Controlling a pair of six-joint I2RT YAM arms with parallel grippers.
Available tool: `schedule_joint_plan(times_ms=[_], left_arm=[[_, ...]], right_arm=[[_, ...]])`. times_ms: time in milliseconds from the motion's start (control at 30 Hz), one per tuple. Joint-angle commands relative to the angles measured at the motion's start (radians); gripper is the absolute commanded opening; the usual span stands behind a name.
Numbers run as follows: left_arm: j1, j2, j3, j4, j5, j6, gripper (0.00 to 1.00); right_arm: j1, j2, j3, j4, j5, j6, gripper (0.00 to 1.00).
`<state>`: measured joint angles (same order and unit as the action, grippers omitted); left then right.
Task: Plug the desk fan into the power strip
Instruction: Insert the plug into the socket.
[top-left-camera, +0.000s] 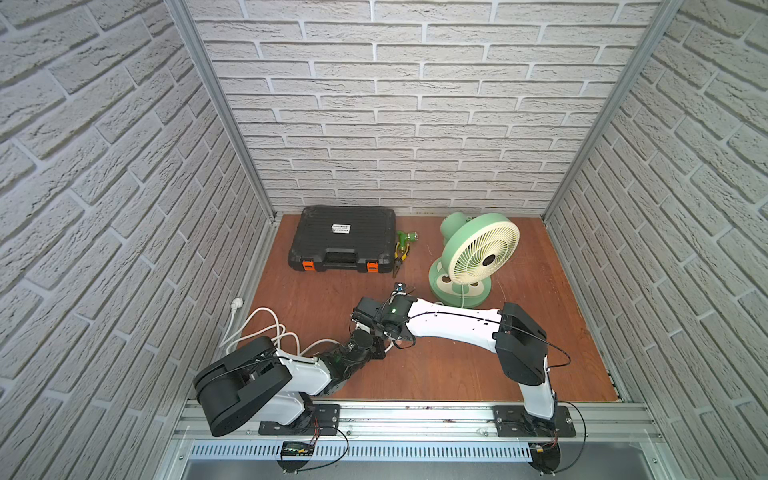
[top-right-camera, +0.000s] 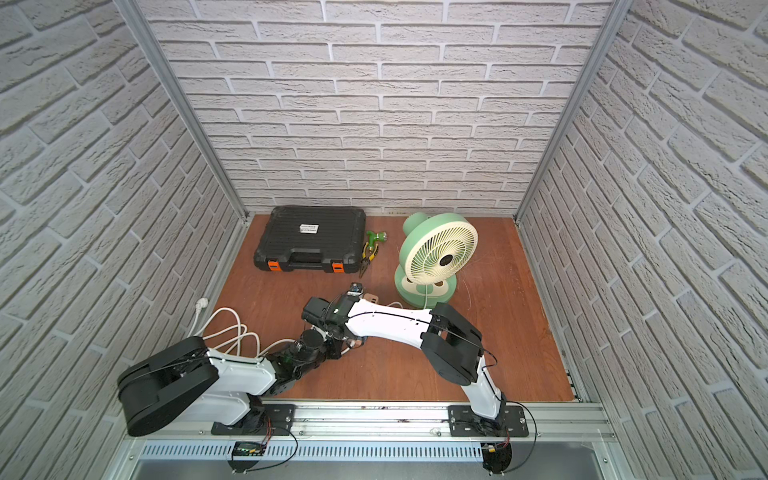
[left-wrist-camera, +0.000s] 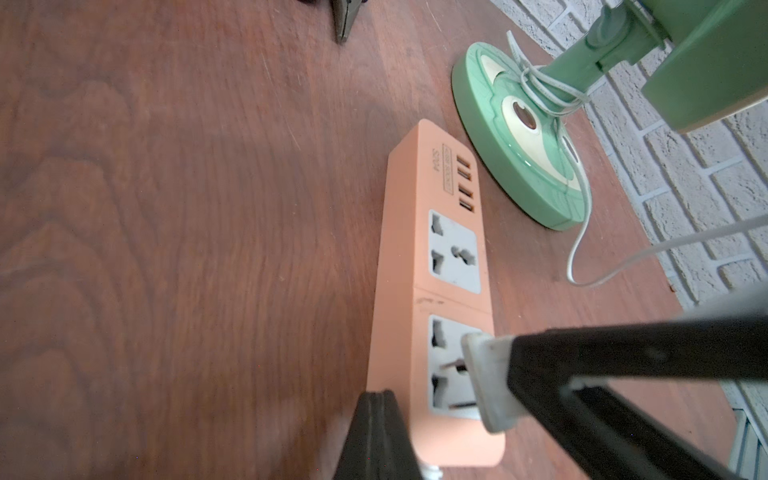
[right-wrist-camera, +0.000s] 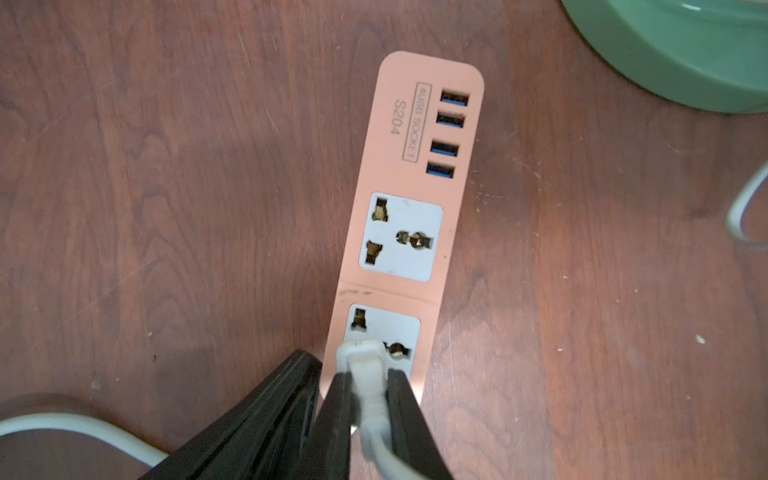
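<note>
The salmon-pink power strip (right-wrist-camera: 399, 174) lies flat on the wooden floor, close to the desk fan's green base (left-wrist-camera: 519, 137). In both top views the mint-green desk fan (top-left-camera: 478, 253) stands upright at the back right, and my two wrists meet over the strip, hiding most of it. My right gripper (right-wrist-camera: 365, 374) is shut on the fan's small white plug (left-wrist-camera: 486, 382). The plug sits at the socket nearest the strip's cable end, with its prongs still outside the slots and its face a little off the socket. My left gripper (left-wrist-camera: 376, 395) is shut and empty, its tips pressed against the strip's long side.
A black toolcase (top-left-camera: 343, 245) lies at the back left with pliers (top-left-camera: 402, 253) beside it. The strip's thick white cable (top-left-camera: 257, 328) coils at the left by the wall. The fan's thin cord (left-wrist-camera: 582, 249) loops over the floor. Brick walls close in three sides.
</note>
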<state>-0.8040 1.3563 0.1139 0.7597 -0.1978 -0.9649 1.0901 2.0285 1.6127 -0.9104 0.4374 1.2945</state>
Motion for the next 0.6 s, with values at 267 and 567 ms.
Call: schedule_joint_plan(times_ms=[267, 567], left_arm=[[-0.009, 0.016, -0.011, 0.061, -0.002, 0.009, 0.00], [-0.011, 0.023, -0.011, 0.067, -0.002, 0.009, 0.00]], right_arm=[[0.001, -0.015, 0.020, -0.028, 0.043, 0.028, 0.03], [0.001, -0.003, 0.029, -0.030, 0.051, 0.026, 0.03]])
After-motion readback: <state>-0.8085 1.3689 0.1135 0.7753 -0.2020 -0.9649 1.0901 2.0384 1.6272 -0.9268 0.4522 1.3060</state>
